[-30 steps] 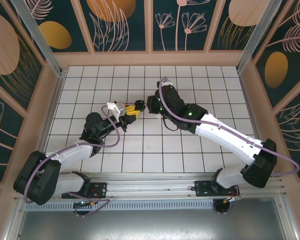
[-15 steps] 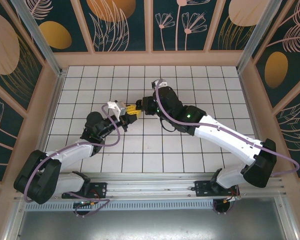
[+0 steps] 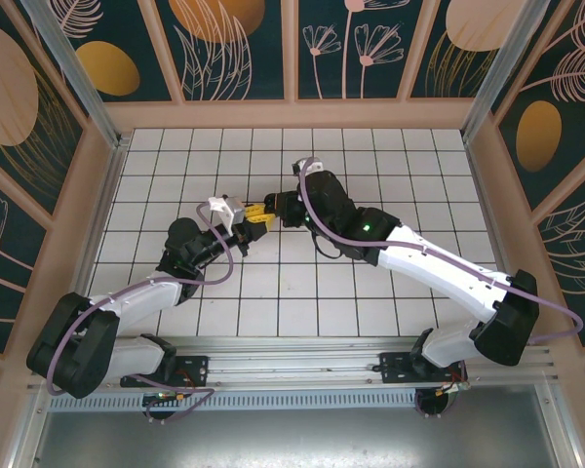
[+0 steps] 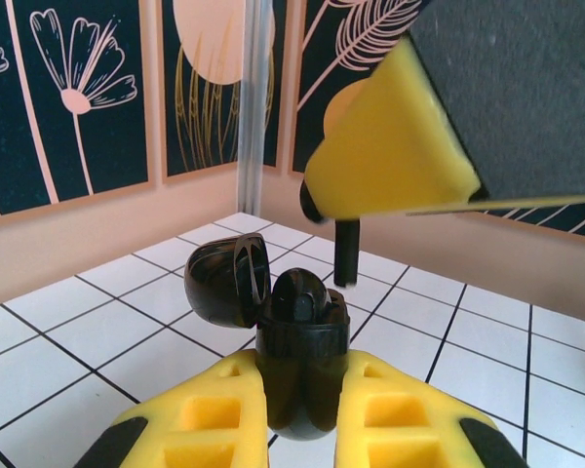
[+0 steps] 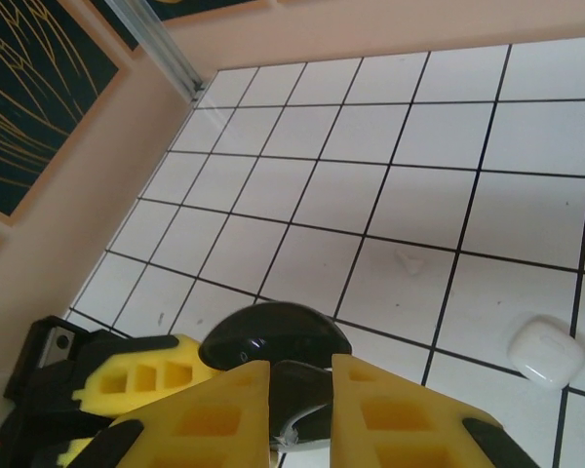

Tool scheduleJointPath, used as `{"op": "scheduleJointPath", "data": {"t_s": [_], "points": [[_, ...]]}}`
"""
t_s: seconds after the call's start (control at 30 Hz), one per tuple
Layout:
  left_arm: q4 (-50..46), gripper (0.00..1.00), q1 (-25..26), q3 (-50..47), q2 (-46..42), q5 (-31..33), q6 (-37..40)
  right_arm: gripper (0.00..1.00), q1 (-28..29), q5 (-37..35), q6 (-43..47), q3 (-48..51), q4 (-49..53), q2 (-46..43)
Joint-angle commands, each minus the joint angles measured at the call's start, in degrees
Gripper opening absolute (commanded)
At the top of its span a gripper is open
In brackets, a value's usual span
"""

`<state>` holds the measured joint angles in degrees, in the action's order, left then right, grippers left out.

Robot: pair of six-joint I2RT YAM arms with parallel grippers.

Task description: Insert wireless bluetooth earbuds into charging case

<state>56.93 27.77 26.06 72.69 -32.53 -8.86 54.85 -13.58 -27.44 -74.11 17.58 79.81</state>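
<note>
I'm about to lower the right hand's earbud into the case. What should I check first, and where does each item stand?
1. Left hand shut on the charging case, case upright: ok.
2. Lid open and tipped back, away from the opening: ok.
3. First earbud sitting in the case: looks ok.
4. Second earbud pinched in the right hand, stem pointing down: ok.
5. Stem lined up over the free socket: cannot tell; in the left wrist view it hangs off to one side of the case.
6. Free socket unobstructed: cannot tell, it is hidden.
</note>
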Motion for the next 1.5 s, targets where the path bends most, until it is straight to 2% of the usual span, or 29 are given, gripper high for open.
{"op": "scheduleJointPath", "data": {"t_s": [0.0,0.43,0.77,1.47], "points": [[3.33,0.00,0.36,1.87,-0.81,-1.45,-1.51,0.18,0.17,0.64,1.23,1.33,-2.38,0.18],[3.76,0.00,0.35,1.80,-1.03,-2.15,-2.02,0.18,-0.61,1.84,1.85,1.97,-2.85,0.25],[6.30,0.00,0.31,1.89,-1.40,-2.55,-3.95,0.19,-0.80,6.02,2.30,3.62,-2.60,0.95],[6.57,0.00,0.35,2.45,-1.27,-3.04,-5.19,0.45,-1.07,5.68,2.67,-0.70,-0.43,-0.34]]}}
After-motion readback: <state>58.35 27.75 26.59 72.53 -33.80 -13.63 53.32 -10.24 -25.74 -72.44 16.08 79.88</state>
